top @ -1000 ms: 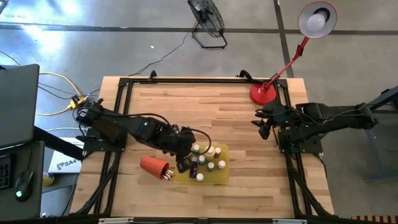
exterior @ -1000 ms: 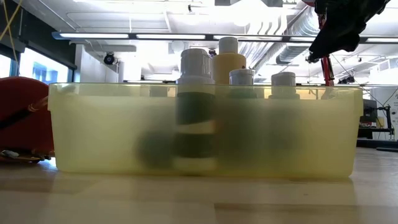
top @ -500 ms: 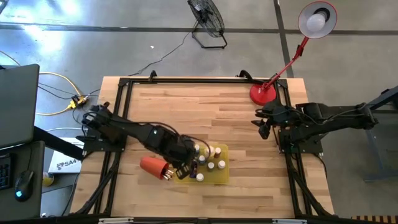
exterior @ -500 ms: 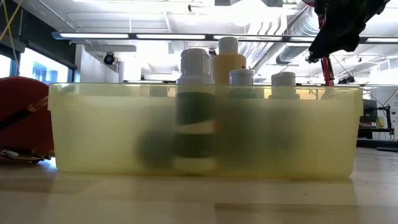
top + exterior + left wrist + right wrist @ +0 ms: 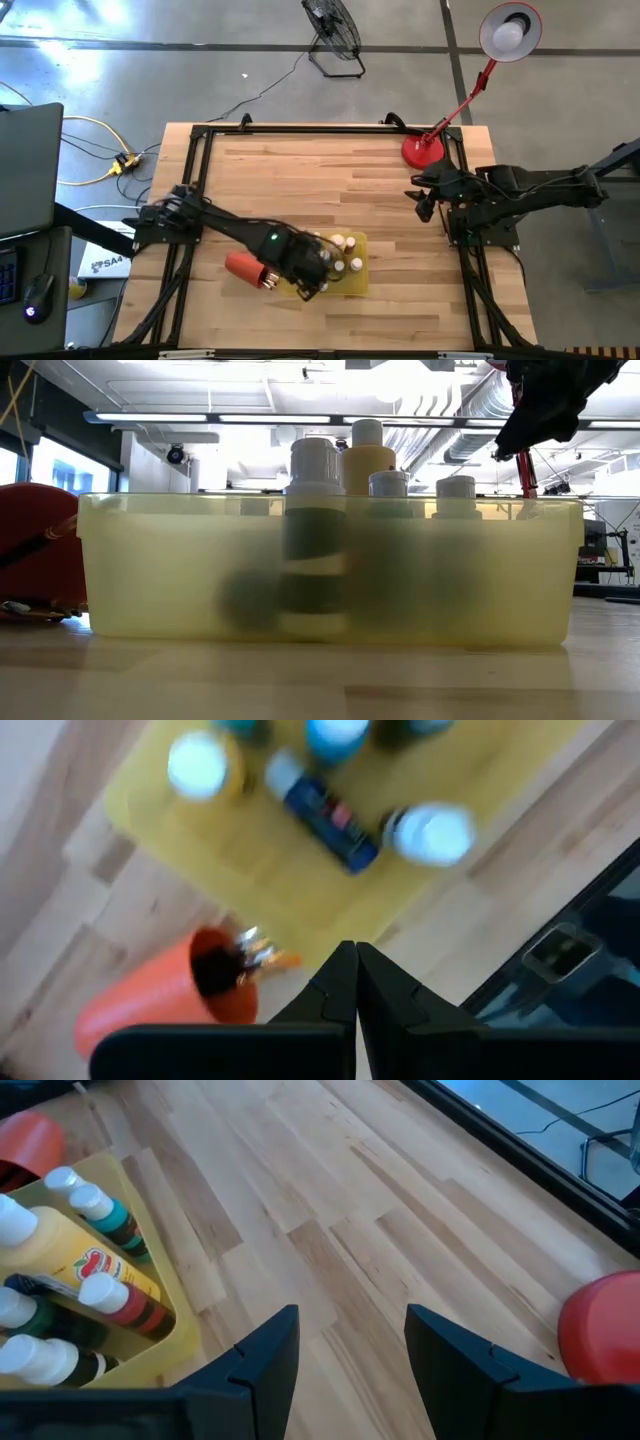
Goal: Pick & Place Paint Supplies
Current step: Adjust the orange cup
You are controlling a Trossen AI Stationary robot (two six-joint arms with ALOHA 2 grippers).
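left gripper (image 5: 355, 982): we're seeing it hanging over the front-left corner of the yellow tray (image 5: 352, 285), fingers pressed together, nothing between them
left arm (image 5: 215, 218): reaching in from the table's left edge, ending above the tray in the high view
right gripper (image 5: 350, 1342): fingers standing apart, gripping nothing – parked at the right side of the table, just in front of the red lamp base (image 5: 422, 151)
paint bottles (image 5: 342, 256): we're counting several pale-capped ones standing upright inside the tray; exact count is hard to tell since the left arm is covering part of it
big yellow bottle (image 5: 82, 1260): standing in the tray among the smaller ones, seen from the right wrist view
blue bottle (image 5: 325, 814): lying on its side on the tray floor, just ahead of the left gripper; view is blurred
white-capped bottle (image 5: 430, 832): standing near the tray edge beside the blue one
red cup (image 5: 246, 267): tipped on its side on the wood, touching or just beside the tray's left end, mouth facing the tray
brushes (image 5: 253, 952): tips poking out of the cup's mouth
low view: tray wall is filling the frame – bottle caps (image 5: 315, 460) showing above its rim
table (image 5: 330, 180): bare wood elsewhere
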